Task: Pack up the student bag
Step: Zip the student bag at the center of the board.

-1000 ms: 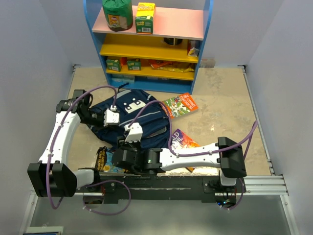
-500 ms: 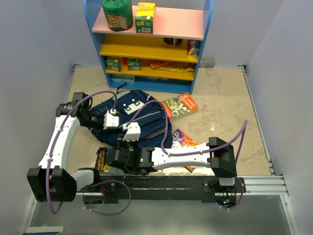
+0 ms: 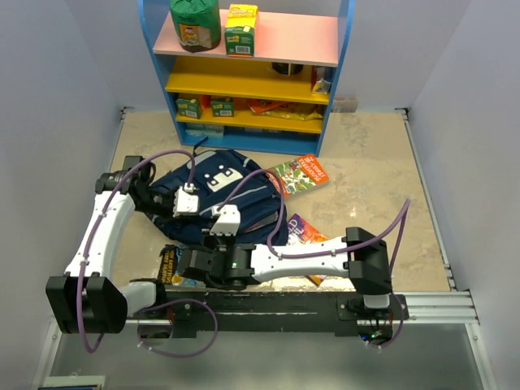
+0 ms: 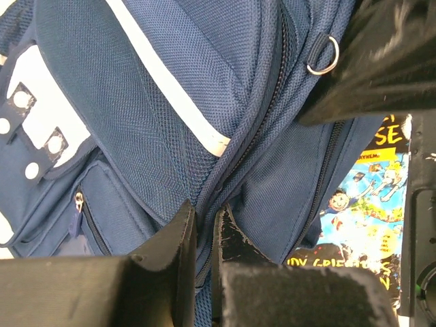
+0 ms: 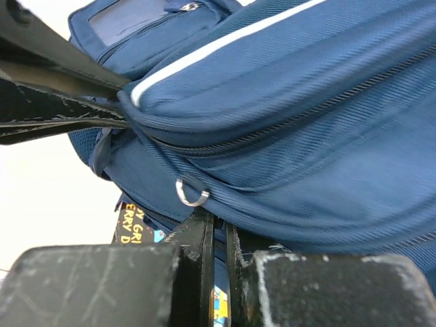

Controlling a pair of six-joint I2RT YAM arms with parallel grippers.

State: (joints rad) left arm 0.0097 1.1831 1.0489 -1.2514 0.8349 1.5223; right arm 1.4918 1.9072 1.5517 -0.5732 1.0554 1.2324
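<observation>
book cover (image 5: 133,230), partial letters "GRI", "ERRY"

The shelf (image 3: 244,77) stands at the far edge, left of the middle. On its top board a canister (image 3: 195,23) sits left of a box (image 3: 240,29), the two just beside each other; small packs (image 3: 207,106) lie on a lower board. The bag (image 3: 223,183) lies before the shelf, left of the worktop's centre. One book (image 3: 299,175) lies just right of the bag. A second book (image 3: 307,234) lies nearer the near edge, right of the bag and partly under the right arm. A third book (image 4: 364,204) lies by the near edge, tucked partly under the bag's near side. Both grippers sit on that near side, close together: the left gripper (image 4: 204,216) left of the right gripper (image 5: 219,230), each with bag fabric between its fingers.
</observation>
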